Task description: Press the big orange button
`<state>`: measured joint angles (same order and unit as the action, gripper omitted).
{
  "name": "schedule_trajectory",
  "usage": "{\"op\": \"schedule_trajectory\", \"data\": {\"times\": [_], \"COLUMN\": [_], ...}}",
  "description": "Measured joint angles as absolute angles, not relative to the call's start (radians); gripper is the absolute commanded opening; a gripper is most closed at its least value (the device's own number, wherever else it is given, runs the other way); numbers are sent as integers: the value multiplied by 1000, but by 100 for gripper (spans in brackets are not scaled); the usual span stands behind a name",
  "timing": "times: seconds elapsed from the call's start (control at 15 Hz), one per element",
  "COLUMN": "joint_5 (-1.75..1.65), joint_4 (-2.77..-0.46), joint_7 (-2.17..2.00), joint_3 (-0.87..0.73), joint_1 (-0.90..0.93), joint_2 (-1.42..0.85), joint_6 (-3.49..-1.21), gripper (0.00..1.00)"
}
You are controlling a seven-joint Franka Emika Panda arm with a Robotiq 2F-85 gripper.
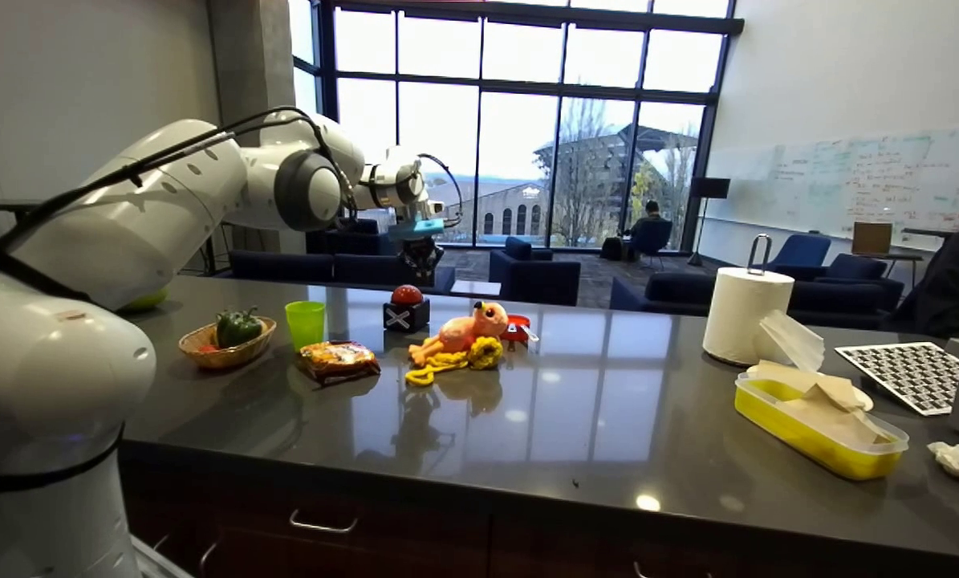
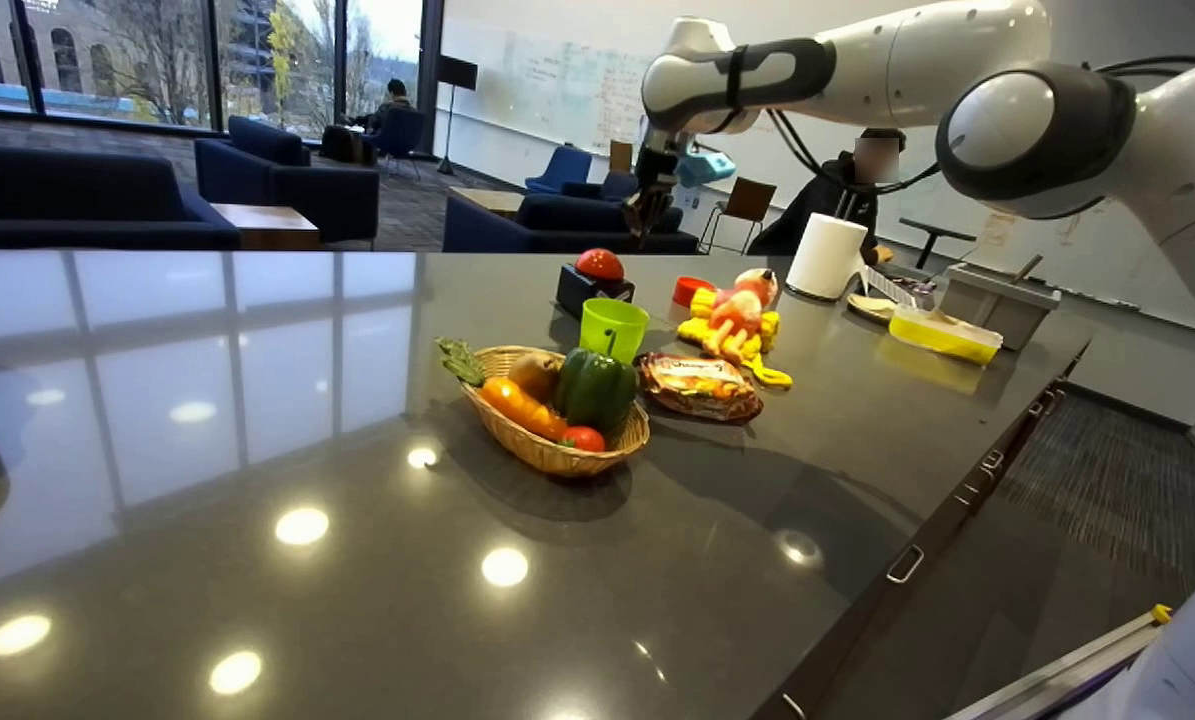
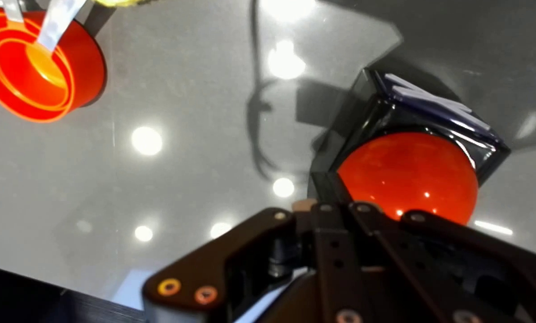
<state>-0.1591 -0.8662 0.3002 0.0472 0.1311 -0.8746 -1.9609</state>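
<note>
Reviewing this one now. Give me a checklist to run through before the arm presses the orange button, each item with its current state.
1. Gripper shut for pressing: ok; nothing shows in its grip.
2. Orange button upright on the counter: ok in both exterior views.
3. Gripper centred above the orange button: not ok, it seems; in the wrist view the button's middle lies to the right of the gripper's tip.
4. Nothing resting on the button: ok; the green cup and pink plush toy are off it.
5. Height left to descend: cannot tell; the views give no scale.
</note>
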Motion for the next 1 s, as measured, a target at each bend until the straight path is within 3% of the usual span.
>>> {"op": "schedule_trajectory", "data": {"times": [1.0], "joint_5": [-106], "joint_4": [-897], "joint_7": [307], "joint_3": [113], "joint_1": [140], "joint_2": [-876], "joint_6": [-1962], "gripper": [0]}}
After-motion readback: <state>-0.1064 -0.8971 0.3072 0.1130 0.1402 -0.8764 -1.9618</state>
